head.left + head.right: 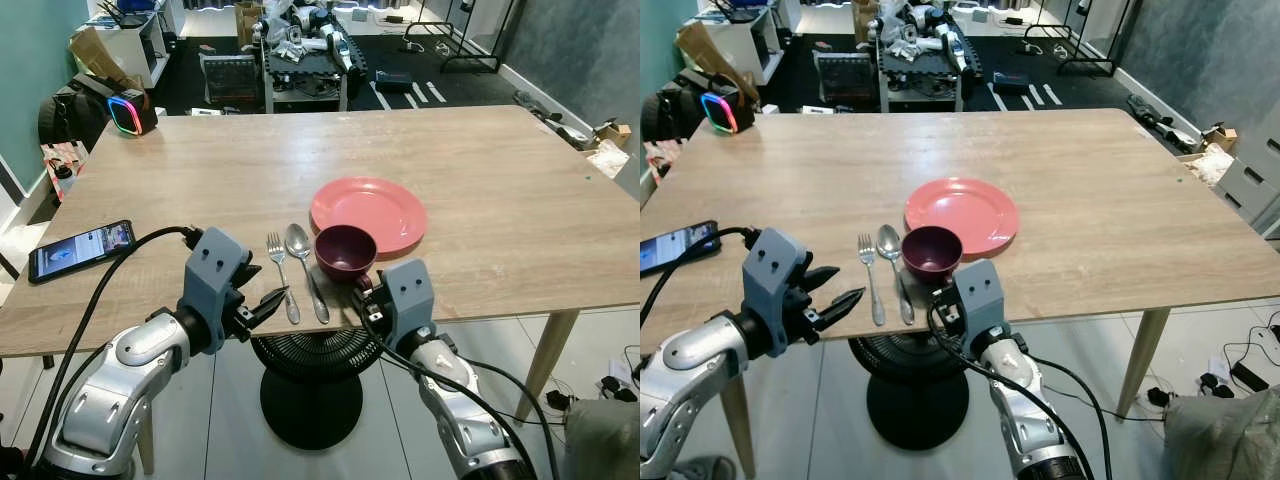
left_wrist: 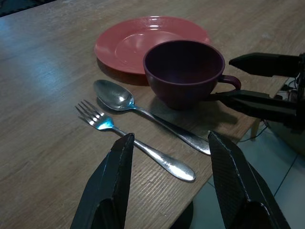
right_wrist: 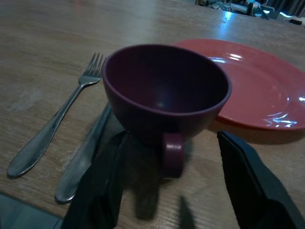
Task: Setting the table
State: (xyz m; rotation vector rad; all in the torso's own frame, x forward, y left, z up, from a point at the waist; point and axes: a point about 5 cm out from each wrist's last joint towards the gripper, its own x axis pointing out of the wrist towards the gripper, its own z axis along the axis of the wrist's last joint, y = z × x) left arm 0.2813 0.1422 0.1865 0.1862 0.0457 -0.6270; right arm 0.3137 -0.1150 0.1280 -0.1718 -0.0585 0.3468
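Wooden table [image 1: 470, 180] is seen across the middle of the left eye view, near edge running along the lower third. At far left of the frame a phone [image 1: 82, 249] lies flat near the table's left edge, screen lit, a black cable passing just beside it. In the upper left corner a small speaker with a glowing coloured ring [image 1: 132, 112] stands at the table's far corner. Left gripper [image 1: 263, 291] is held at the near edge, lower left of centre, fingers parted with nothing between them; in the left wrist view its two black fingers [image 2: 110, 183] are spread to either side of the fork handle's end without touching it. Fork [image 1: 282, 276] lies on the table just right of that gripper, tines toward the far side, handle reaching the near edge. Spoon [image 1: 306, 267] lies just beside it to the right, roughly parallel, bowl end away from the robot. Dark purple cup [image 1: 345, 252] stands upright just right of the spoon, empty, handle turned toward the near edge. Pink plate [image 1: 368, 213] lies behind and right of the cup, its rim overlapped by the cup in this view. Right gripper [image 3: 177, 188] sits at the table edge just below the cup, lower centre-right; fingers are spread to both sides of the cup handle, not clamped on it
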